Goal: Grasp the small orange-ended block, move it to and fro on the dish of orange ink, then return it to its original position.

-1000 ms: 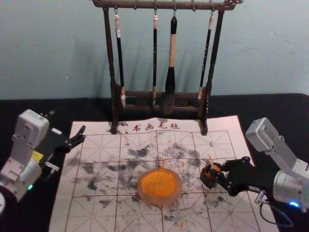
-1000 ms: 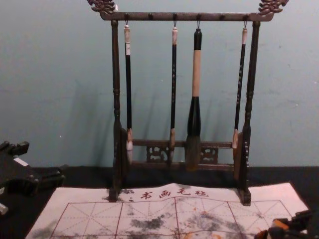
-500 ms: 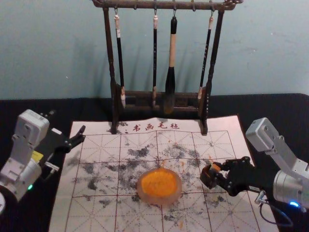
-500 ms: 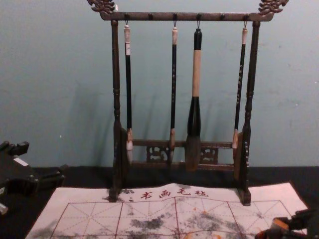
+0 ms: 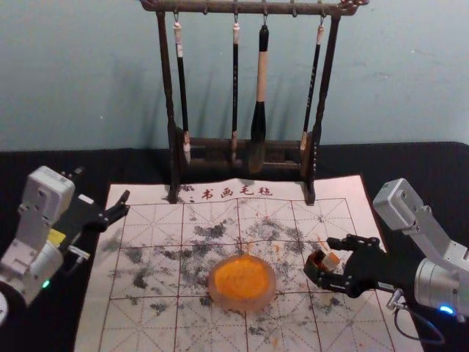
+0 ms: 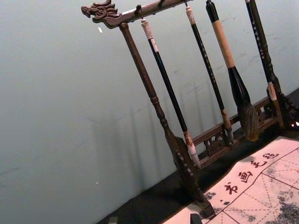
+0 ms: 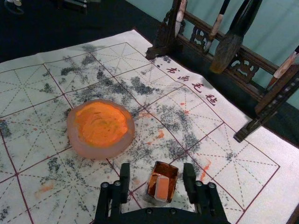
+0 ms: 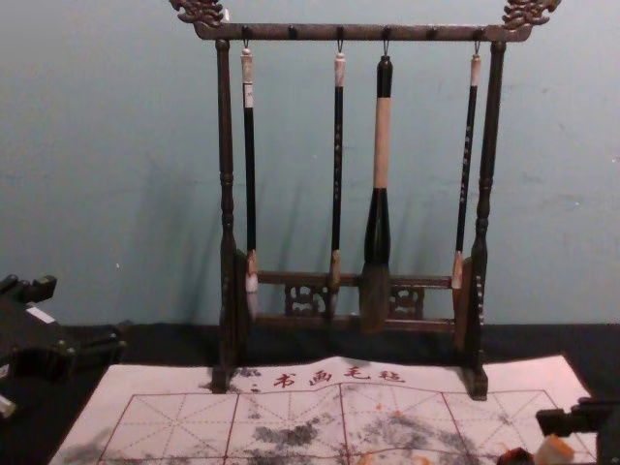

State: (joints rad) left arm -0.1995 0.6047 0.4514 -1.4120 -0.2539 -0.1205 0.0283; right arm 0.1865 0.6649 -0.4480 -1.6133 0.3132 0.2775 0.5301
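Note:
In the head view my right gripper (image 5: 323, 259) is at the right of the mat, open around the small orange-ended block (image 5: 332, 261). From the right wrist camera, gaps separate both fingers of the right gripper (image 7: 156, 171) from the block (image 7: 162, 188), which leans in a small brown, orange-stained box (image 7: 167, 169). The round dish of orange ink (image 5: 242, 281) lies left of them on the mat. My left gripper (image 5: 102, 185) is parked open beyond the mat's left edge; tips of the left gripper (image 6: 154, 219) reach into its wrist view.
A dark wooden rack (image 5: 170, 110) with several hanging brushes stands at the mat's back edge. The ink-spotted white mat (image 5: 150, 213) lies on a black-covered table (image 5: 410, 165), with a pale wall behind.
My right gripper's fingers have spread from closed around the block to wide apart, letting it go. The block now tilts differently, with more of its pale side showing. The left arm stays still.

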